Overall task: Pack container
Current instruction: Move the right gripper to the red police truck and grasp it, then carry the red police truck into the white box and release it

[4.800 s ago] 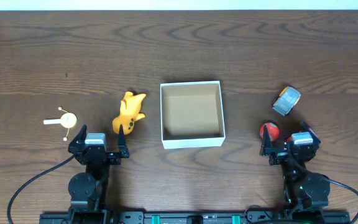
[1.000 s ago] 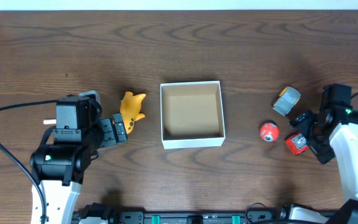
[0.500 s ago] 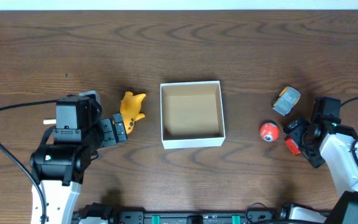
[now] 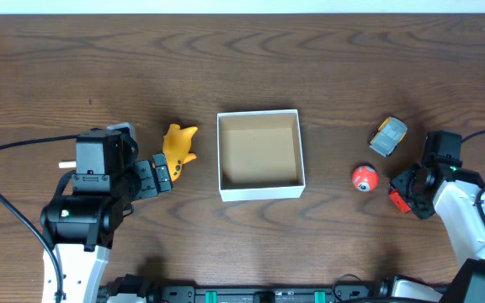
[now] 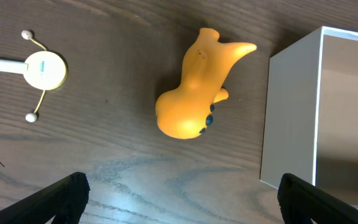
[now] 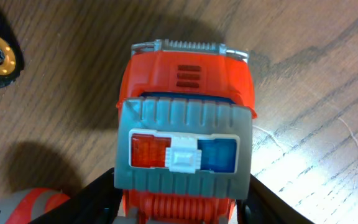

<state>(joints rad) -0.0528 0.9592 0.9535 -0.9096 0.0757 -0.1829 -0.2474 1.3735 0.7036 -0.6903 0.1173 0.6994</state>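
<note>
The container (image 4: 259,192) is a white-walled square box with a brown inside, at the table's middle; its left wall shows in the left wrist view (image 5: 291,112). A yellow toy animal (image 4: 176,150) lies just left of it (image 5: 194,102). My left gripper (image 4: 162,172) is open and empty just short of that toy (image 5: 179,202). My right gripper (image 4: 401,195) is closing on a red toy truck (image 6: 185,93) with a grey roof and red and blue lights, which sits on the table.
A red ball (image 4: 363,178) lies left of the right gripper, and its edge shows in the right wrist view (image 6: 27,208). A grey and yellow toy car (image 4: 388,135) lies behind it. A white and yellow stick toy (image 4: 82,162) lies far left (image 5: 39,67).
The right arm swung in from its rest pose to the red truck, and its jaws are closing on it. The left arm has held still for the last second.
</note>
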